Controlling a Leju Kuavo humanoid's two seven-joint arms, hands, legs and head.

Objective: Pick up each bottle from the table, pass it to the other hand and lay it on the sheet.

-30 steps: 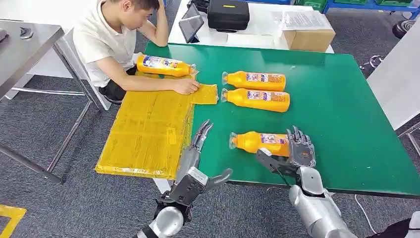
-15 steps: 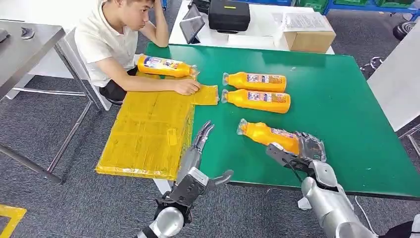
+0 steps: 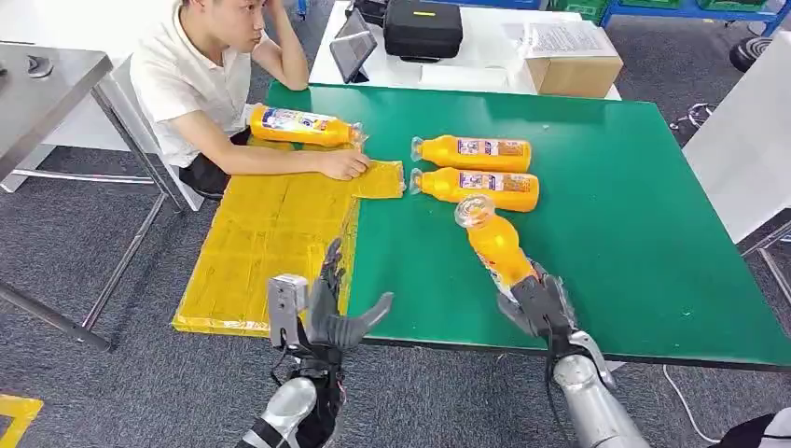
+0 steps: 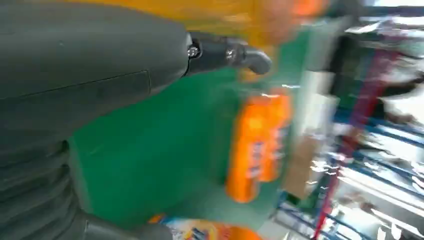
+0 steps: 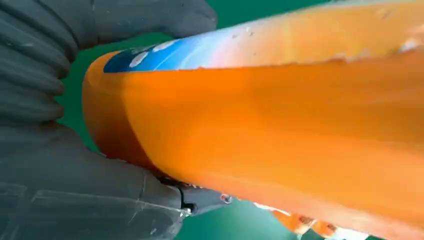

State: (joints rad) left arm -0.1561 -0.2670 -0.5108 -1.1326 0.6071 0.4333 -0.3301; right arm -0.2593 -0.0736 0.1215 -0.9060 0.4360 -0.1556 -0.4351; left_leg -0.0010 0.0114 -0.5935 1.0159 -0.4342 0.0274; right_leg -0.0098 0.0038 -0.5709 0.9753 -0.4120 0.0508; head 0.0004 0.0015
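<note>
Head view: the right robot hand [image 3: 541, 303] grips the base of an orange bottle [image 3: 494, 243], raised cap-up over the green desk [image 3: 634, 205]. The left robot hand [image 3: 322, 313] waits near the yellow sheet [image 3: 270, 243], fingers spread, holding nothing. For a clean handover, bring the bottle's free upper body into the left palm before releasing.

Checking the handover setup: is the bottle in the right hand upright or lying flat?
Tilted, off the table. The right hand grips the bottle at its base, cap end raised and pointing away from the robot.

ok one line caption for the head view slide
Right hand lifts an orange bottle off the green table.
</note>
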